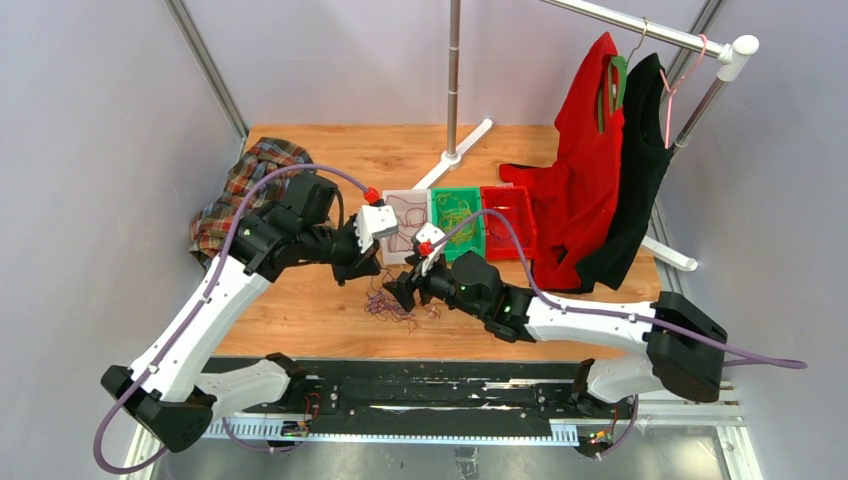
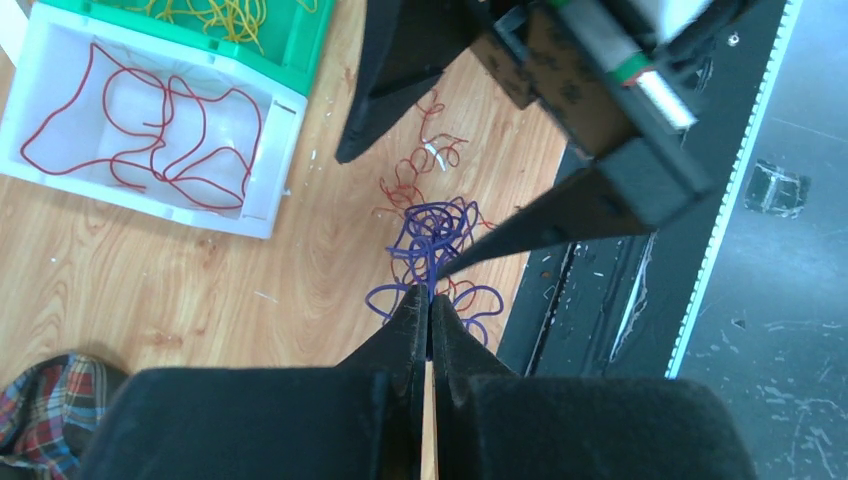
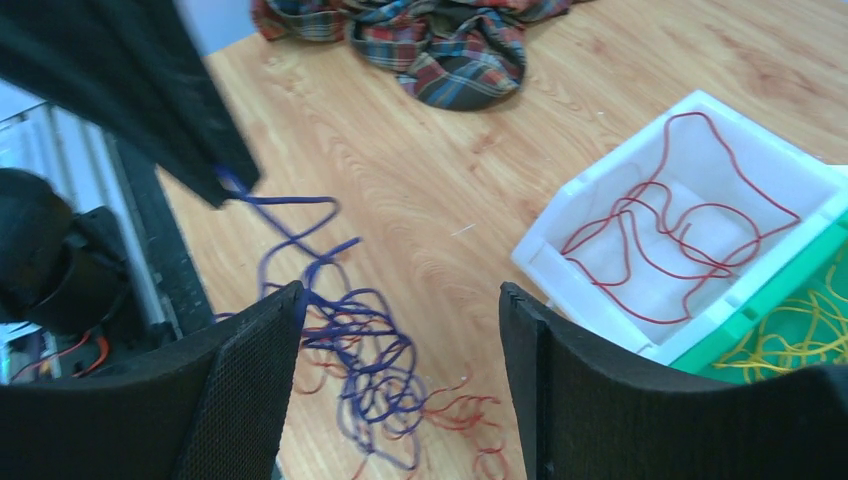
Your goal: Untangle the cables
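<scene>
The left end effector (image 2: 430, 312) is clenched, its tips pinched together on a purple strand (image 3: 285, 205) that runs from them, loosely bent, to the heap. That grip looks meant to lift one wire so it can be drawn free of the rest. The right end effector (image 3: 400, 295) is released, its jaws gaping wide. It hovers directly over the heap, probably so it can pin the bundle down or take a second wire while the other arm pulls. The two face each other closely from either side of the heap. This suits a pull-apart move, though it leaves them little room.

The tangle (image 2: 435, 235) lies on the tabletop (image 1: 300, 310) close to its near edge and about midway along it, in front of the white tray (image 2: 285, 150) and apart from it. It is a loose, springy knot of thin purple loops, with dark red strands (image 2: 410, 175) curling out on the side toward the trays and threading beneath. The wires are fine, kinked and interlaced, so one pull is likely to drag its neighbours along.

A single red cable (image 2: 170, 140) lies spread in open curves in the white tray. Yellow cables (image 2: 215, 12) fill the green tray (image 2: 300, 50) touching its side.
</scene>
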Controlling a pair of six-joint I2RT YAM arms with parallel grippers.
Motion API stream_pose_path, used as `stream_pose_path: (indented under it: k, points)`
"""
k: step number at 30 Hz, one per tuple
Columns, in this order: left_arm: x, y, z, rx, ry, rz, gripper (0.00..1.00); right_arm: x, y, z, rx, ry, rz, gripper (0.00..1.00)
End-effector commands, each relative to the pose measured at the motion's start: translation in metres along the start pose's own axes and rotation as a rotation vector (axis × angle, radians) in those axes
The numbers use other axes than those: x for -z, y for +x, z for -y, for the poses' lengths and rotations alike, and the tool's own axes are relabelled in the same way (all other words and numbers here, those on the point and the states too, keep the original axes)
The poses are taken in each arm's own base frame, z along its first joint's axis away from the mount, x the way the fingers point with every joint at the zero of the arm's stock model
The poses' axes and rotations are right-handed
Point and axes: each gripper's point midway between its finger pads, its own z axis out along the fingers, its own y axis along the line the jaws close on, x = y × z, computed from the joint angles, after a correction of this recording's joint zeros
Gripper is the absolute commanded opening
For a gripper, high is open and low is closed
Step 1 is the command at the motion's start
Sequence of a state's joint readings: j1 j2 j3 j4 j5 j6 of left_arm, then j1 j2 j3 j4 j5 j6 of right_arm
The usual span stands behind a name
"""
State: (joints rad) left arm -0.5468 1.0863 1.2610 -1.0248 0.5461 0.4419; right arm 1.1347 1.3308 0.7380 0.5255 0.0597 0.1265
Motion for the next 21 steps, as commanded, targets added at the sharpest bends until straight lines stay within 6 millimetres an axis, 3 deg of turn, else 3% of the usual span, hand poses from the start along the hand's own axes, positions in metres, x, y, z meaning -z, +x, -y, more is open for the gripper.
stream_pose_path:
  k: [1, 8, 13, 16, 21]
  points:
    - [0.013, -0.005, 0.014, -0.036, 0.052, -0.002, 0.01, -0.011, -0.026, 0.017, 0.016, 0.122, 0.111, 0.7]
    - [0.013, -0.007, 0.018, -0.06, 0.081, -0.001, 0.01, -0.02, -0.043, 0.013, -0.015, 0.113, 0.176, 0.71]
    - [0.015, -0.012, 0.02, -0.081, 0.1, 0.016, 0.01, -0.031, -0.044, 0.014, -0.02, 0.127, 0.173, 0.72]
    - [0.019, -0.016, 0.022, -0.105, 0.106, 0.023, 0.01, -0.034, -0.04, 0.02, -0.022, 0.165, 0.168, 0.71]
    - [0.032, -0.027, 0.025, -0.145, 0.106, 0.039, 0.01, -0.035, -0.013, 0.032, -0.012, 0.219, 0.122, 0.7]
